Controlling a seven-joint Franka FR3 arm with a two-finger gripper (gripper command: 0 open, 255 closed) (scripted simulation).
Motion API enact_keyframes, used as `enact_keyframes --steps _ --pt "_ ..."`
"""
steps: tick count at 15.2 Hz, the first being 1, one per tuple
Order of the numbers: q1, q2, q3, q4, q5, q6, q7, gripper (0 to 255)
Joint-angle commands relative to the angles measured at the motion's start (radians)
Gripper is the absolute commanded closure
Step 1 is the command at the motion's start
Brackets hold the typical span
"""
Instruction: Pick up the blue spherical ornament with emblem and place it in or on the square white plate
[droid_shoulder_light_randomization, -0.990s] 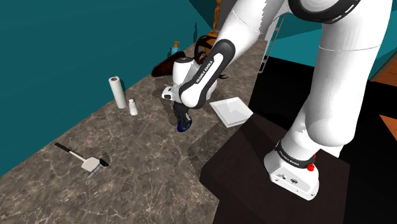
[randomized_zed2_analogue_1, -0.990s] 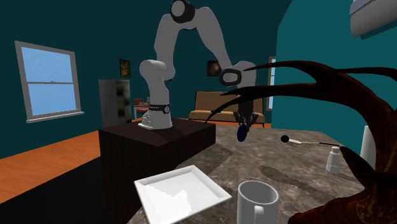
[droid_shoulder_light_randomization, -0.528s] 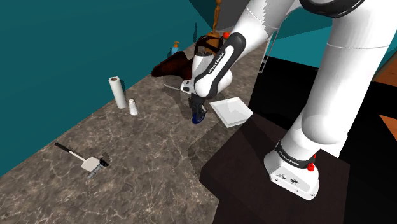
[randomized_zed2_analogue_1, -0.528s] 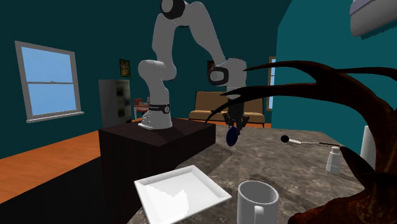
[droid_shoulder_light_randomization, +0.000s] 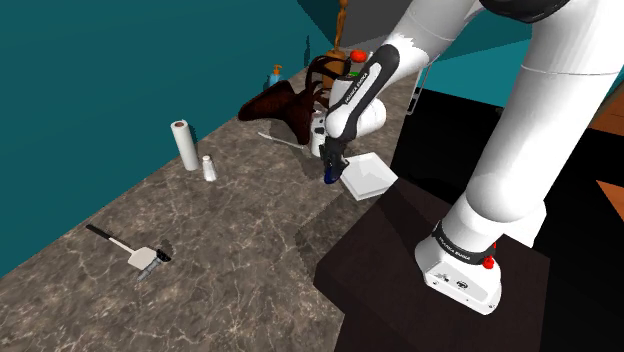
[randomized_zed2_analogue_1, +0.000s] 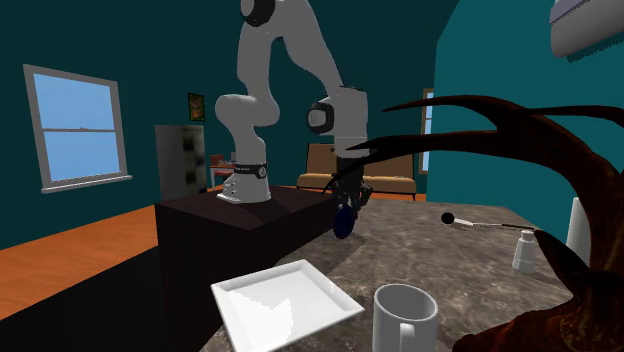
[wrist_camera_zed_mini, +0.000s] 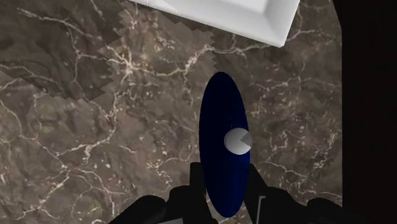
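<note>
My black gripper (droid_shoulder_light_randomization: 331, 174) is shut on the dark blue ornament (droid_shoulder_light_randomization: 330, 177) and holds it in the air above the marbled counter. The wrist view shows the ornament (wrist_camera_zed_mini: 222, 143) as a dark blue oval with a small white disc on its face, its lower end clasped between my fingers (wrist_camera_zed_mini: 196, 186). From across the counter the ornament (randomized_zed2_analogue_1: 343, 221) hangs below the hand (randomized_zed2_analogue_1: 346, 196). The square white plate (droid_shoulder_light_randomization: 363, 173) lies just beyond the gripper toward the shoulder view's right, beside the dark stand. A corner of the plate (wrist_camera_zed_mini: 254, 16) lies ahead of the ornament. The plate (randomized_zed2_analogue_1: 284, 300) sits in the foreground.
A dark brown branching sculpture (droid_shoulder_light_randomization: 284, 102) stands behind the plate. A white roll (droid_shoulder_light_randomization: 183, 143) and a small white shaker (droid_shoulder_light_randomization: 209, 167) are near the teal wall. A brush-like tool (droid_shoulder_light_randomization: 130, 250) lies at the shoulder view's left. A white mug (randomized_zed2_analogue_1: 405, 318) stands by the plate.
My gripper has carried the blue ornament toward the shoulder view's right and a little back, from the open counter to the near edge of the white plate. The grip stays the same.
</note>
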Motion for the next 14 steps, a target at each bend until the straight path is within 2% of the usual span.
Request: enact_keyframes --steps 1,7,14 --pt "-0.044 -0.006 -0.016 0.001 0.007 -0.009 -0.069 255" --pt "-0.167 0.002 -0.067 0.025 0.022 -0.031 -0.255 255" --pt "-0.304 0.046 -0.121 0.108 0.037 -0.078 -0.456 255"
